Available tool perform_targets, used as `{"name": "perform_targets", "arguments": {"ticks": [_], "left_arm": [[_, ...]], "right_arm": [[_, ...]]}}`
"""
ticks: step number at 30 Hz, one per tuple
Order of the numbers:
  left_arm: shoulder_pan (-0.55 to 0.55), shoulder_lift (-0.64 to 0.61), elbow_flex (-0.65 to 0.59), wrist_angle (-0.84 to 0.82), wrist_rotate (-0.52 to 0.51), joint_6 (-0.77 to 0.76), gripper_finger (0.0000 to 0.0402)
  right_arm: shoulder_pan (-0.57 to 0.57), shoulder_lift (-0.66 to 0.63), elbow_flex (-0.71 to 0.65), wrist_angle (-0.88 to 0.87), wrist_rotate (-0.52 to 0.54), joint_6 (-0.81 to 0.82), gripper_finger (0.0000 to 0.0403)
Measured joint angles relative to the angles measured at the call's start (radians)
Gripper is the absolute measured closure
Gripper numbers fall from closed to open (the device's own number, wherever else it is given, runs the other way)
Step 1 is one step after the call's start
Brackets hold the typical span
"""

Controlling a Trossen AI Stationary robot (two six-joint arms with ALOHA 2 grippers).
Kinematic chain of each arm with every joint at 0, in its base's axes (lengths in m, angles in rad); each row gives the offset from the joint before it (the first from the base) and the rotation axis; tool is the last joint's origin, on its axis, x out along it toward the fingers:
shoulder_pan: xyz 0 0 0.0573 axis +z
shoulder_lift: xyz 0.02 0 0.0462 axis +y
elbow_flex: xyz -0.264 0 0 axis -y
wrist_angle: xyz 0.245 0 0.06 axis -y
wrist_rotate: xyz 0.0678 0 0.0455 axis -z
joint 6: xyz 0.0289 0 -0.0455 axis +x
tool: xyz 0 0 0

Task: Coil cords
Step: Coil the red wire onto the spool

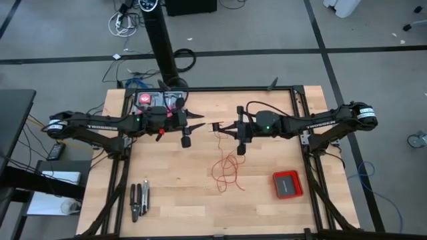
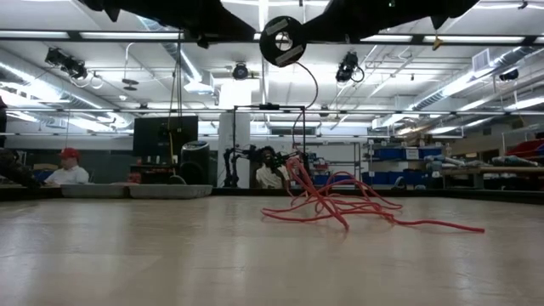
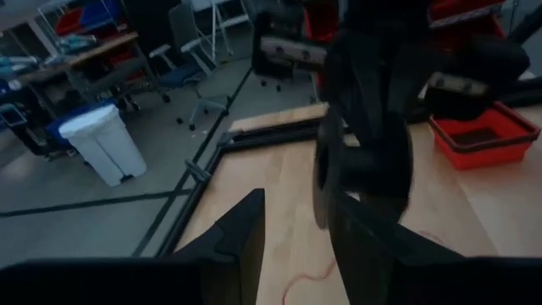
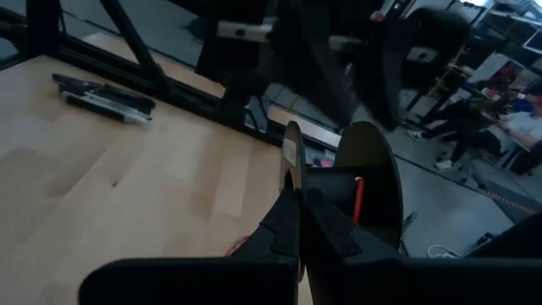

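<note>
High view: right gripper (image 1: 225, 129), pinched on small black plastic spool (image 1: 217, 127), faces spread left gripper (image 1: 194, 127) above desk (image 1: 173, 180), where thin red wire (image 1: 228, 170) lies loose and may snag.

On the pale wooden worktop (image 1: 173, 193) lies 1 long thin red wire (image 1: 227, 167) in loose loops. 1 small black round spool (image 1: 217, 127) hangs above it. 1 flat red square box (image 1: 287, 184) sits near the right edge. 1 cluster of dark hand tools (image 1: 139, 200) lies at the left front; how many tools are in it cannot be told. 2 dark robot arms reach in, each ending in 1 claw: the left claw (image 1: 190, 129) and the right claw (image 1: 225, 129).
</note>
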Motion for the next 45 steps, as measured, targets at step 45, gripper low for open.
{"name": "perform_targets", "arguments": {"ticks": [45], "left_arm": [[-0.003,0.099,-0.002,0.117,0.069,0.043,0.0398]], "right_arm": [[0.003,0.040,0.000,0.131,-0.053,0.047,0.0360]]}}
